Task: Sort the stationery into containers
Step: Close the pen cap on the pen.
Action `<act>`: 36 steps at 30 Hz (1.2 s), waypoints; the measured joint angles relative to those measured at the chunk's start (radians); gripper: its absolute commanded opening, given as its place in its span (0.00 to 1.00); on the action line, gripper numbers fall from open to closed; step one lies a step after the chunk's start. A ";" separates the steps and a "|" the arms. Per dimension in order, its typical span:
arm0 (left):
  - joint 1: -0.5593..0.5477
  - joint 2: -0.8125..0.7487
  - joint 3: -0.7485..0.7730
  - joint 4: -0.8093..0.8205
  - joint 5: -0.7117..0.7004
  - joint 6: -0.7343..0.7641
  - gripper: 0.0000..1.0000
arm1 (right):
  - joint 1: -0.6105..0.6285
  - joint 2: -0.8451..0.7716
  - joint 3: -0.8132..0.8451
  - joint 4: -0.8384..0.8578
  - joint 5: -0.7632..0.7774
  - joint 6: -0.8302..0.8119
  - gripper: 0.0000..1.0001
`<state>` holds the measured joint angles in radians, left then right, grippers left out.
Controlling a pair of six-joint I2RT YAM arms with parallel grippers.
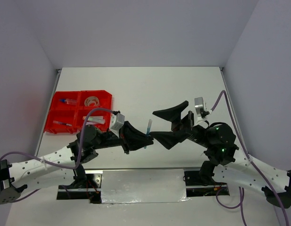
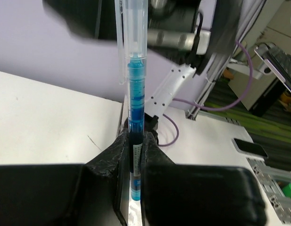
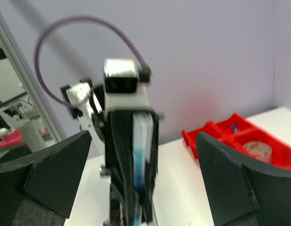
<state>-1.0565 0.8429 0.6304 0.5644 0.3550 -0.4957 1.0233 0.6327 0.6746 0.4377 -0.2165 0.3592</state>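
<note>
The red tray (image 1: pixel 54 109) sits at ten o'clock on the table (image 1: pixel 136 84). Near centre, the left gripper (image 1: pixel 146 139) is clamped on the lower end of an upright blue pen (image 1: pixel 149 126). At the pen's three o'clock, the right gripper (image 1: pixel 154 123) gapes wide, empty. Risk: held so low, the pen may pivot or slip in transit.

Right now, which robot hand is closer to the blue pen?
Left. The left gripper is shut on the blue pen, holding it upright. The right gripper faces it with its fingers spread wide on either side, not touching it.
</note>
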 measured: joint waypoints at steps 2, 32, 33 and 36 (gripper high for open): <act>0.000 0.014 0.000 0.001 0.024 0.000 0.00 | 0.000 0.011 0.069 -0.040 0.010 -0.018 0.96; -0.001 0.028 0.041 -0.137 0.068 0.056 0.00 | 0.005 0.076 0.042 -0.043 -0.034 -0.004 0.02; -0.001 0.031 0.053 -0.154 0.069 0.064 0.00 | 0.004 0.075 0.035 -0.026 -0.034 0.002 0.02; -0.001 0.049 0.103 -0.202 0.074 0.083 0.00 | 0.002 0.071 0.024 0.027 -0.029 0.015 0.02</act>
<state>-1.0576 0.8917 0.7338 0.3626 0.4286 -0.4129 1.0252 0.7040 0.6983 0.4644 -0.2451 0.3744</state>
